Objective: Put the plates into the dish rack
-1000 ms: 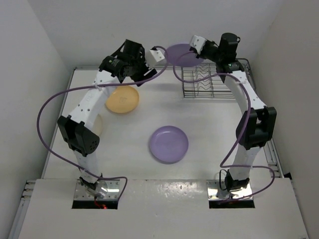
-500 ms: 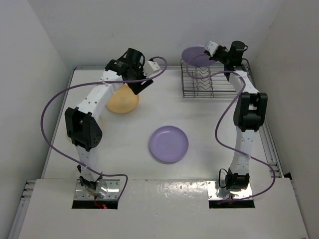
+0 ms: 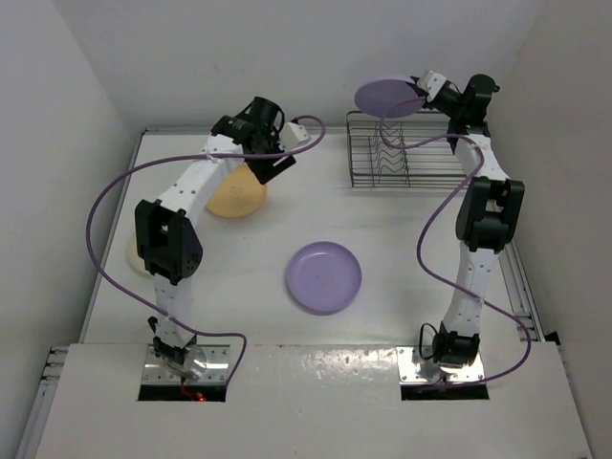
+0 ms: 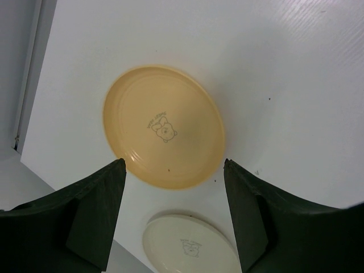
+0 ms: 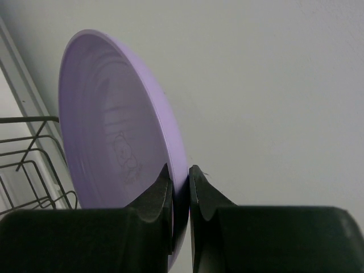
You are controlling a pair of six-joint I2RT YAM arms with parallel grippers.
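White tabletop (image 3: 411,239) and bare walls framed the scene. My right gripper (image 5: 179,173) was pinching one lavender plate (image 5: 114,131) by its rim, holding it in the air over the dish rack (image 3: 406,163) at one o'clock. My left gripper (image 4: 173,170) hung with jaws spread above the orange-yellow plate (image 4: 162,125) at ten o'clock. The cream plate (image 3: 134,256) lay at nine and the second lavender plate (image 3: 324,276) near the middle. I judged these plates light, stiff and slick. The thin rim looked the only place to bite, and squarely, lest one pivot.
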